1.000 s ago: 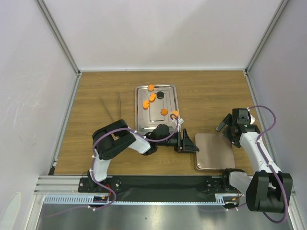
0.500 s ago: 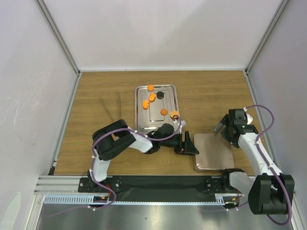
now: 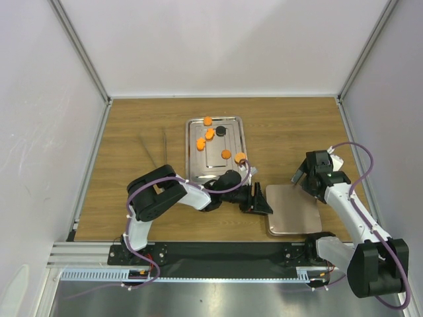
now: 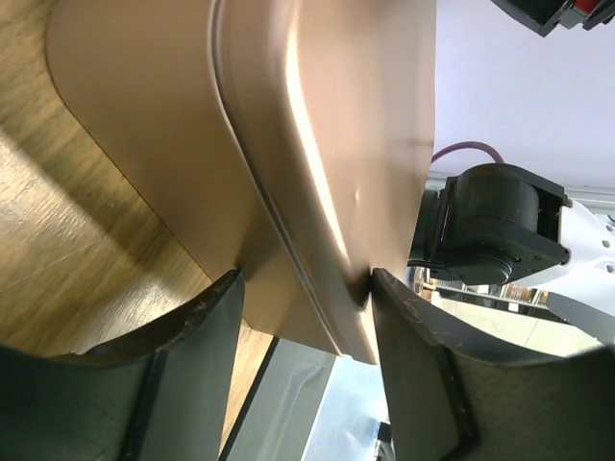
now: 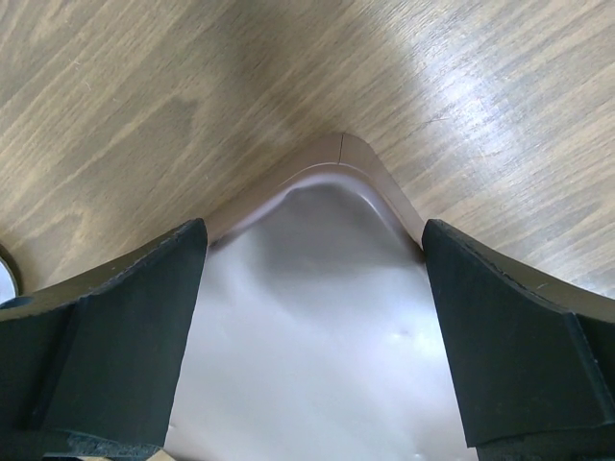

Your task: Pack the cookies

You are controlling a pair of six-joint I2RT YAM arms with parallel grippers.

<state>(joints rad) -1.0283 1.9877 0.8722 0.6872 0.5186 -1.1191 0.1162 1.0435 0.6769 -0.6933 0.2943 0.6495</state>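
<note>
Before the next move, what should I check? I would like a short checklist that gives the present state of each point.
1. Brown tray rim between left fingers: ok.
2. Firm grip by left fingers on that rim: cannot tell.
3. Brown tray corner between right fingers: ok.
4. Open right fingers: ok.
5. Cookies packed: not ok, they lie on the metal tray.

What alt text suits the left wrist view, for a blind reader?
The left gripper straddles the rim of a brown tray, one dark finger on each side. Wooden table shows at left, a black arm joint at right.
</note>
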